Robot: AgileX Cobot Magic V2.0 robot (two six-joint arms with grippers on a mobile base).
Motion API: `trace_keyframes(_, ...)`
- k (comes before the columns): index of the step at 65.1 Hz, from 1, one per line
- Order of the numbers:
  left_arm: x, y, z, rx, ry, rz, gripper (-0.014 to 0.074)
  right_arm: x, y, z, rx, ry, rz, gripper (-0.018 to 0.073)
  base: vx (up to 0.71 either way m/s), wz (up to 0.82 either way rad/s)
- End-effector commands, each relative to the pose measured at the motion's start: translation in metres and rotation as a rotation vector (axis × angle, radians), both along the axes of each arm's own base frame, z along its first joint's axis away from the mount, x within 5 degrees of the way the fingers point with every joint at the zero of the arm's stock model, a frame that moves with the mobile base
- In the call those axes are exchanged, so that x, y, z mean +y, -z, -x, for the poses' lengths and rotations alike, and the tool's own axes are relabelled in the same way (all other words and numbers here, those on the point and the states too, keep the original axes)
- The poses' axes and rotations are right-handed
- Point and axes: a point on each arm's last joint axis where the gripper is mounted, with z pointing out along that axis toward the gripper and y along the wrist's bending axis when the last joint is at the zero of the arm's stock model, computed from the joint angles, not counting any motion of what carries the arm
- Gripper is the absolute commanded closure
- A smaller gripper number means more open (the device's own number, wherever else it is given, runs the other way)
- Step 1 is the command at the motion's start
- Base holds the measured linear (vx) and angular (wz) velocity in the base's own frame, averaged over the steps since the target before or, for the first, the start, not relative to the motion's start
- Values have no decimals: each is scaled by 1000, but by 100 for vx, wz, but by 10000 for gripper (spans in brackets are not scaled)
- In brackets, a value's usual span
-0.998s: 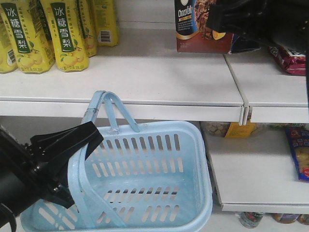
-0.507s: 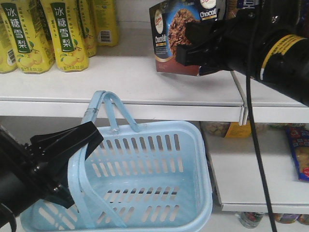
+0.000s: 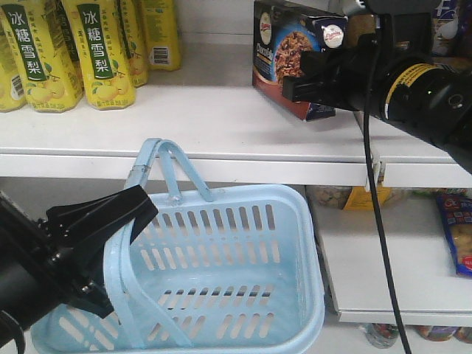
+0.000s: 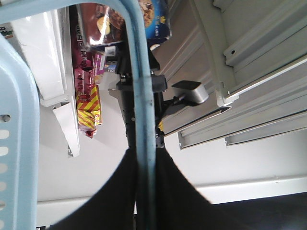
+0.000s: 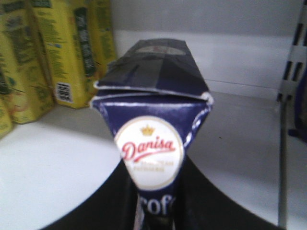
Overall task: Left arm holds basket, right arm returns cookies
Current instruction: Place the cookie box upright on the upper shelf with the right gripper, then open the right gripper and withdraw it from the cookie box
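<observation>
The light blue basket hangs below the upper shelf and I see nothing inside it. My left gripper is shut on one of its hoop handles, with the black fingers pressed against both sides of the bar. At the upper right, my right gripper is shut on the cookies, a dark navy carton held tilted just over the upper shelf. I cannot tell whether it touches the shelf. In the right wrist view the cookies stick out from my right gripper, with the round white logo facing the camera.
Yellow drink bottles stand at the left of the upper shelf. Red packets lie further right on it. A metal divider splits the shelf edge. Packets lie on the lower right shelf.
My right arm came forward and left with the carton, then turned it and shifted it slightly right over the shelf. The left gripper and basket have not moved.
</observation>
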Motion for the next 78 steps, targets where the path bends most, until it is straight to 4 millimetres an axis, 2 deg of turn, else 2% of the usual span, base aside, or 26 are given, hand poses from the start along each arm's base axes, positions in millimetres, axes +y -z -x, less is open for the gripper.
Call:
trace_keyframes(1,5,-21,-4,-74,-44,120,599,-1,-18,2,-73,-23,-19,562,0,0)
trace_keyframes(16,5,-21,-4,-74,-44,120,599,2,-9,-5,-43,-20,-15,562,0,0)
trace_keyframes(32,5,-21,-4,-74,-44,120,599,3,-9,-4,-49,-27,-19,538,0,0)
trace_keyframes(42,5,-21,-4,-74,-44,120,599,3,-9,-4,-49,-27,-18,431,0,0)
trace_keyframes(52,5,-21,-4,-74,-44,120,599,3,-10,-4,-51,-27,-19,239,0,0)
trace_keyframes(60,5,-21,-4,-74,-44,120,599,2,-13,-2,-59,-27,-24,119,0,0)
trace_keyframes(66,5,-21,-4,-74,-44,120,599,-1,-17,2,-61,-13,-22,82,0,0)
trace_keyframes(78,5,-21,-4,-74,-44,120,599,-9,-29,13,-75,16,-28,81,0,0)
